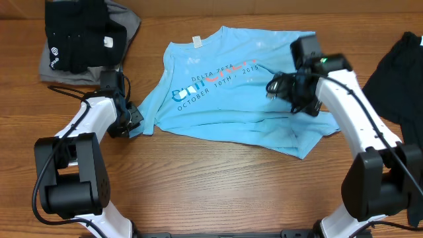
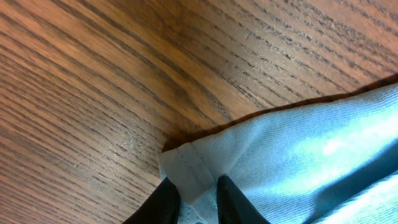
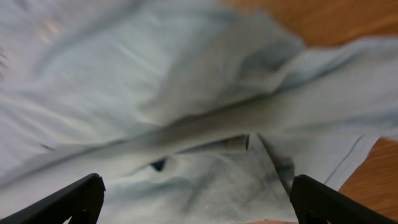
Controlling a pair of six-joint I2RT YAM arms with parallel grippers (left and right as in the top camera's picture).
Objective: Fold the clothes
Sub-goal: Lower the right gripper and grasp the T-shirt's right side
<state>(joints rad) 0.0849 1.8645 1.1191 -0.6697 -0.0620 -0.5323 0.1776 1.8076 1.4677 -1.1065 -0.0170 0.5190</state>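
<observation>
left gripper (image 2: 199, 202) part open around the sleeve hem of the light blue t-shirt (image 1: 225, 99), right gripper (image 3: 199, 199) wide open, holding nothing, over the shirt's 3 o'clock side, shirt spread at table centre, black and grey clothes (image 1: 79, 39) at 11 o'clock, wooden table (image 1: 218, 192)

1. A desk (image 1: 218, 192) of brown wood spans the overhead view, its grain running left to right.
2. The left wrist view shows the desk close up, with fine dark streaks slanting across a mid-brown surface.
3. In the right wrist view, blurred orange-brown wood shows only at the upper-right and lower-right corners.
</observation>
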